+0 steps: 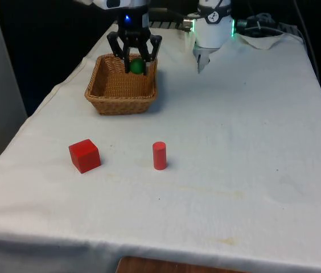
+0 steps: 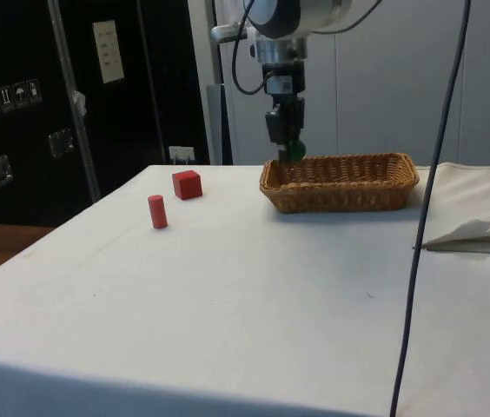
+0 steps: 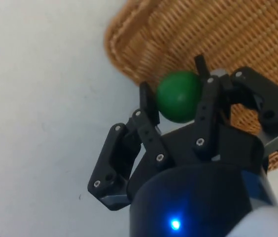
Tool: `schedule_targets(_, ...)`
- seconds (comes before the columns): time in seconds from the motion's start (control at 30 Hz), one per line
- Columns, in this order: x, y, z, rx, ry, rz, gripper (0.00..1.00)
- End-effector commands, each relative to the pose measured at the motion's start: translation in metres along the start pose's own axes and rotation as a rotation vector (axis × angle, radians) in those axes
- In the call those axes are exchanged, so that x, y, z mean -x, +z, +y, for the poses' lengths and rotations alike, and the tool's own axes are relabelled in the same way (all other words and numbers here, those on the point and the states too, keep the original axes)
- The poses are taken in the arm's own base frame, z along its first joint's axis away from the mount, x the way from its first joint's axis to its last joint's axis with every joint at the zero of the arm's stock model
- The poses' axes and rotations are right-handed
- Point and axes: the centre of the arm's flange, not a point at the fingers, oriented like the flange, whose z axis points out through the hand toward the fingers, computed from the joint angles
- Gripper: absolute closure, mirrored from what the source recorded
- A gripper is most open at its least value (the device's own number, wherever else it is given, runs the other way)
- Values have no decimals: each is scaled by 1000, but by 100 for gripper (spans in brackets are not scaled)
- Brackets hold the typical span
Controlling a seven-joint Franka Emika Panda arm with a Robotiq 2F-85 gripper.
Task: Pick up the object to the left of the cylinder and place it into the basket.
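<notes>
A green ball [image 1: 136,66] [image 2: 296,151] [image 3: 179,96] sits between my gripper's fingers. My gripper [image 1: 135,63] [image 2: 291,149] [image 3: 176,101] is shut on it, hovering over the wicker basket [image 1: 112,102] [image 2: 341,193] [image 3: 257,34]. A small red cylinder [image 1: 159,155] [image 2: 157,212] stands upright on the white cloth nearer the front edge. A red cube [image 1: 84,155] [image 2: 187,184] rests on the cloth at the front view's left of the cylinder, well apart from my gripper.
Crumpled white cloth [image 1: 266,38] [image 2: 475,230] lies at the table's far end beside the robot base. A black cable [image 2: 419,243] hangs down in the side view. The table's left edge [image 1: 41,108] runs close beside the basket.
</notes>
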Motion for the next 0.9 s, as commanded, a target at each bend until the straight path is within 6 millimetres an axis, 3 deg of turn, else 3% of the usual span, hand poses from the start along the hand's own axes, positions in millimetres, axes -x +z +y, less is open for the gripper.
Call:
schedule_targets(0.0,5,0,5,0,0,13,100)
schedule_targets(0.5,36,9,49,16,1,-4,100)
schedule_targets(0.87,36,11,49,18,-4,-18,100)
